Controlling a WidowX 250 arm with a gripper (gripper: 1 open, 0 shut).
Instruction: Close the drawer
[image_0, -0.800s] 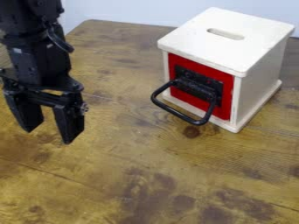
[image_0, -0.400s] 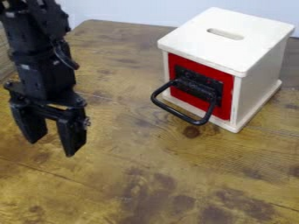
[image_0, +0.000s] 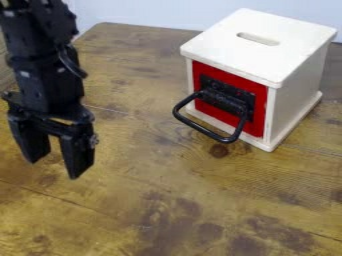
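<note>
Black tool was nearest the camera, at the left of the table, pointing down with its two fingers spread apart and nothing between them: released, holding nothing. Against the frame 0.4 s earlier it had barely moved, maybe a hair left and up; against 0.8 s earlier it sat a bit lower in view and slightly toward the box. So the recent change was small: a short drift, then near-stall. My read: approach was not really underway, and no contact was made.

Right of the tool and farther back, well apart from it, the black wire loop handle hung out toward the tool from its bracket on the red drawer front. Drawer, handle and cream box looked unchanged across all three frames. The red panel appeared to sit about level with the box face.

Judgement: drawer already closed. Tool did not need to push on the red front or handle.
</note>
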